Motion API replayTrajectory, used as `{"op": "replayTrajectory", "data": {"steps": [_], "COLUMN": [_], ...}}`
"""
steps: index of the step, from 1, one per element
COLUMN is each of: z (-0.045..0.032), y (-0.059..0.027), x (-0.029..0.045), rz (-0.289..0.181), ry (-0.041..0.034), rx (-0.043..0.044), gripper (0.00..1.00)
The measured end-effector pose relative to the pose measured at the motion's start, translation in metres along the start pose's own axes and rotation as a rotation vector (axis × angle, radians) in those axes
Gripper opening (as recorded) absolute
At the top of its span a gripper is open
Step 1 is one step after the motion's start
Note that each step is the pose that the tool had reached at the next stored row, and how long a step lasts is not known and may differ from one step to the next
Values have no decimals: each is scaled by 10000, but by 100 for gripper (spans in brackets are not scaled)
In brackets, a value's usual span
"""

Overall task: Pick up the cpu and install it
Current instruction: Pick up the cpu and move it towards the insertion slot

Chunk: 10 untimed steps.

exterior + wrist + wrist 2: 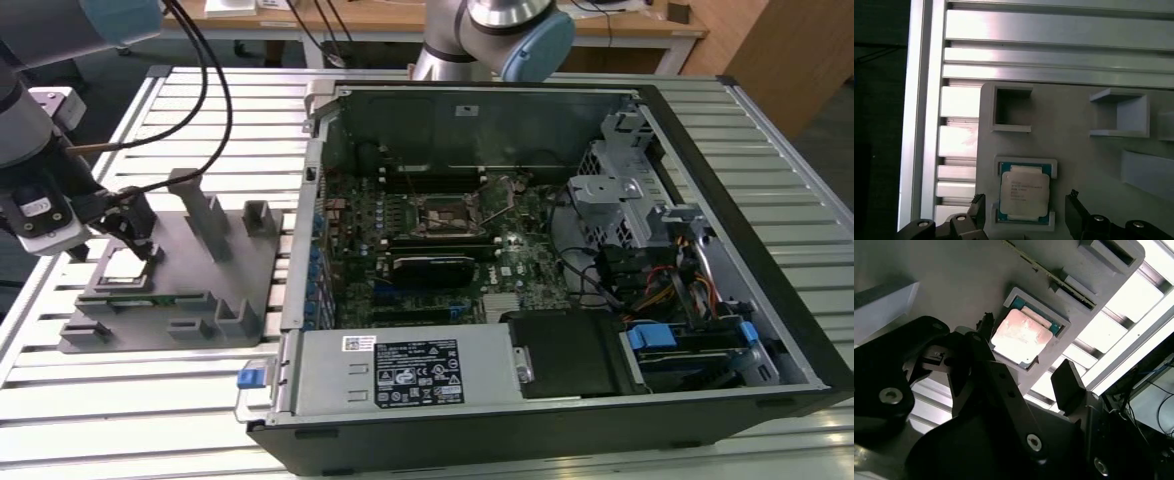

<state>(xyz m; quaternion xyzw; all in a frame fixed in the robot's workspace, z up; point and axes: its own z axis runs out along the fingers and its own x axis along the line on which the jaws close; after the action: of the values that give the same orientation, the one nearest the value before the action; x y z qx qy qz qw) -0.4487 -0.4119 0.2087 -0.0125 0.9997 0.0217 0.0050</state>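
Open gripper [1026, 211] straddles the small square silver-topped cpu [1024, 195], seated in a recess of the grey plastic fixture [1079, 160], which likely presents it flat for grasping.

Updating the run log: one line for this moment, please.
gripper: open, flanking cpu | cpu: flat in grey fixture pocket, not gripped

The cpu [1024, 195] has a pale silver-white top with small dark print and a green edge. The fixture [1079, 150] is plain matte grey. The gripper [1025, 200] is black. The desk [200, 110] is ribbed silver slats. The computer case [534, 425] is black, its motherboard [350, 215] dark green.
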Motion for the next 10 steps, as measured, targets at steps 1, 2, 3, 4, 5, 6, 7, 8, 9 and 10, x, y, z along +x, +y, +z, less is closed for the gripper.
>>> {"op": "replayTrajectory", "data": {"steps": [1,2,3,4,5,6,7,8,9,10], "z": [10,20,29,34,42,53,65,77,90,101], "y": [-1,-1,-1,-2,-2,-2,-3,-3,-4,-4], "x": [0,0,0,1,0,1,1,1,1,1], "rz": [2,2,3,3,2,3,3,2,3,3], "ry": [0,0,1,2,1,0,0,0,0,0], "rx": [0,0,1,1,0,0,0,0,0,0], "gripper": [73,73,73,73,73,73,73,73,73,73]}}
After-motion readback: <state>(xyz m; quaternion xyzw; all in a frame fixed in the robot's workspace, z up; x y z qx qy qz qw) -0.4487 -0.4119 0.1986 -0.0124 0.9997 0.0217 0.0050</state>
